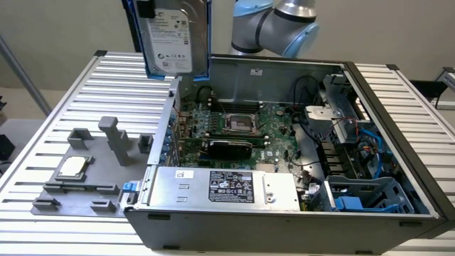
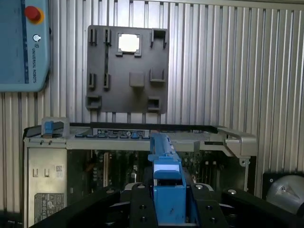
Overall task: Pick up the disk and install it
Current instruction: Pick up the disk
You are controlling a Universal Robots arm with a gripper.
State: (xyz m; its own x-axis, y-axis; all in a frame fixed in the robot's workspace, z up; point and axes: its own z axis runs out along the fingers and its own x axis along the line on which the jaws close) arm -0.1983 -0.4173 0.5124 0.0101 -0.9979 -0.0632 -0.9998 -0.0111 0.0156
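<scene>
The disk (image 1: pixel 170 37), a silver-grey hard drive with a white label and blue side rails, hangs upright in the air above the far left corner of the open computer case (image 1: pixel 284 224) in the exterior view. My gripper (image 1: pixel 146 8) is shut on its upper end. In the wrist view my gripper (image 2: pixel 168 209) clamps the disk's blue rail (image 2: pixel 164 156) edge-on, and the rail points down toward the case wall below.
Inside the case lie the motherboard (image 1: pixel 235 125), a silver power supply box with a black label (image 1: pixel 227 186) and a blue drive cage (image 1: pixel 366 194). A grey fixture plate (image 1: pixel 78 170) with a small square chip (image 2: pixel 128 42) sits on the slatted table. A teach pendant (image 2: pixel 23 42) lies beyond.
</scene>
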